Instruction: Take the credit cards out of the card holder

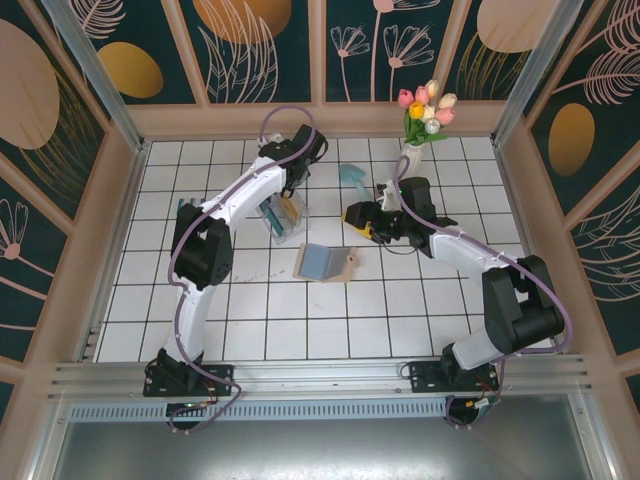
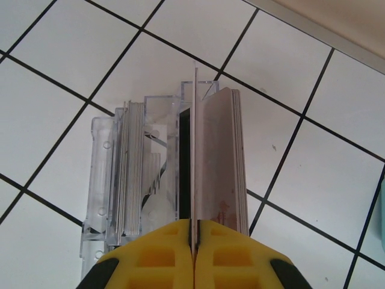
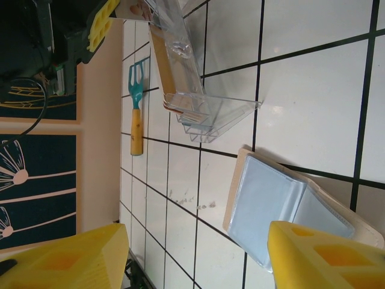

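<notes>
The card holder (image 1: pixel 325 262) lies open on the tiles at the middle, tan outside and blue-grey inside; it also appears in the right wrist view (image 3: pixel 271 201). My left gripper (image 2: pixel 194 224) is shut on a thin credit card (image 2: pixel 194 150), seen edge-on with a white edge and a dark left face. The card stands in a slot of the clear acrylic rack (image 2: pixel 108 180), between stacks of other cards. From above, the left gripper (image 1: pixel 287 197) sits over that rack (image 1: pixel 277 218). My right gripper (image 1: pixel 358 220) hovers behind the right end of the wallet, open with nothing between its fingers (image 3: pixel 66 259).
A vase of tulips (image 1: pixel 425 118) stands at the back right. A teal fork with a wooden handle (image 3: pixel 136 102) lies beyond the rack (image 3: pixel 192 90), and a teal tool (image 1: pixel 352 175) lies behind the wallet. Raised walls ring the tiled floor.
</notes>
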### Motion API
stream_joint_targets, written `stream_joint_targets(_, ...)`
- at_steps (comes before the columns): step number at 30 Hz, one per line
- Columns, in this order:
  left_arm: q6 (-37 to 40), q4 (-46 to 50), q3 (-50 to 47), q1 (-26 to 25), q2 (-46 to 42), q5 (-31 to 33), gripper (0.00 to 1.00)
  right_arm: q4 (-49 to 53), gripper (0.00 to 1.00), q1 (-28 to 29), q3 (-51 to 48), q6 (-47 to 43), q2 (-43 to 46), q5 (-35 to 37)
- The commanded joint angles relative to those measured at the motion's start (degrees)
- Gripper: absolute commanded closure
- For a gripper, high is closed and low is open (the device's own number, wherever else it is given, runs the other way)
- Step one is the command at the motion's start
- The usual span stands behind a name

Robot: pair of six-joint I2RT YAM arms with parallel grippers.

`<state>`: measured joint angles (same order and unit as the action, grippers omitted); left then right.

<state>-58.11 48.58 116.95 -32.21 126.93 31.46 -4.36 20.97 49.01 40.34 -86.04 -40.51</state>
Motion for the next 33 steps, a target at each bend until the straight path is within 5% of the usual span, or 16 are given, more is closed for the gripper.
stream_joint_targets(1,1.3,2.7,2.5,0.1,0.5,2.5,0.97,0.5,0.36,-0.2,0.0,-1.4,-0.4,-0.4)
stream_joint_targets(21,1.7,2.6,2.2,0.3,3.2,2.4,0.97,2.3,0.36,-0.3,2.2,-1.5,1.4,-1.6)
stream_joint_targets(33,2.7,2.1,2.1,0.3,4.1,1.4,0.86,3.0,0.36,-0.4,3.0,-1.8,1.6,-1.5)
